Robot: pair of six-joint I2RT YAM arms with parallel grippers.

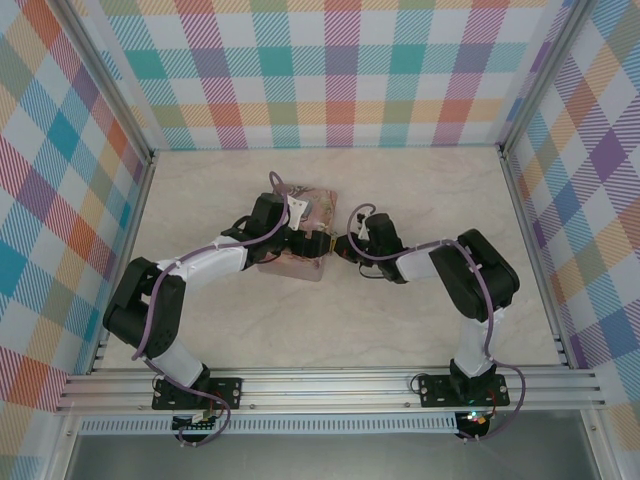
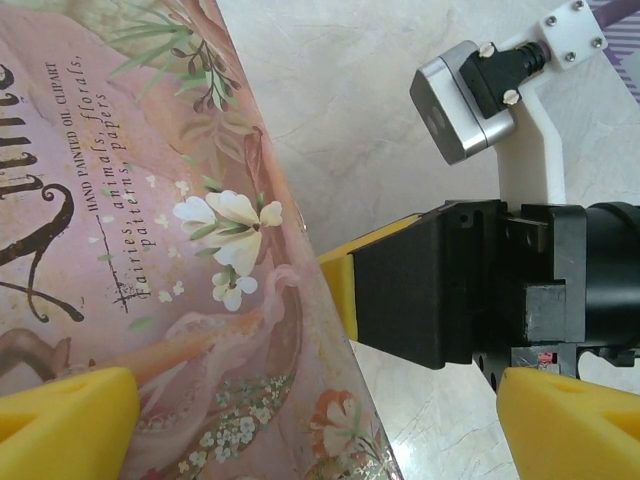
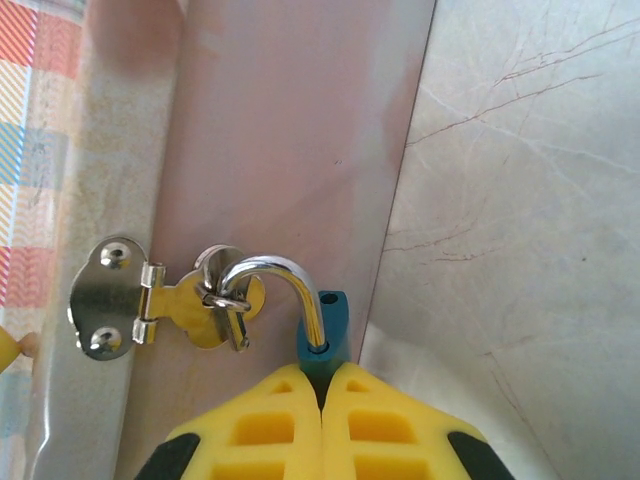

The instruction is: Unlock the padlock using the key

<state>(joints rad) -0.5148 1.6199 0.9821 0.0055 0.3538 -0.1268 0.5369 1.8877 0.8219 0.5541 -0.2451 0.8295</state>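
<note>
A pink pictured tin (image 1: 305, 235) lies mid-table. From its metal hasp (image 3: 165, 305) hangs the small blue padlock (image 3: 325, 320). Its shiny shackle (image 3: 280, 270) hooks through the hasp loop, and one hole in the top of the blue body stands empty. My right gripper (image 3: 322, 375) is shut at the bottom of the padlock body, at the tin's right side (image 1: 345, 248). My left gripper (image 1: 300, 240) stands open over the tin lid (image 2: 150, 250). One yellow pad (image 2: 60, 415) is over the lid, the other pad (image 2: 570, 420) over the table. The key is hidden.
The right arm's black gripper body (image 2: 440, 280) and its silver wrist camera (image 2: 455, 110) sit close beside the tin's right edge. Checked walls (image 1: 330, 70) enclose the marble tabletop (image 1: 440, 200), with a metal rail (image 1: 330, 385) along the near edge.
</note>
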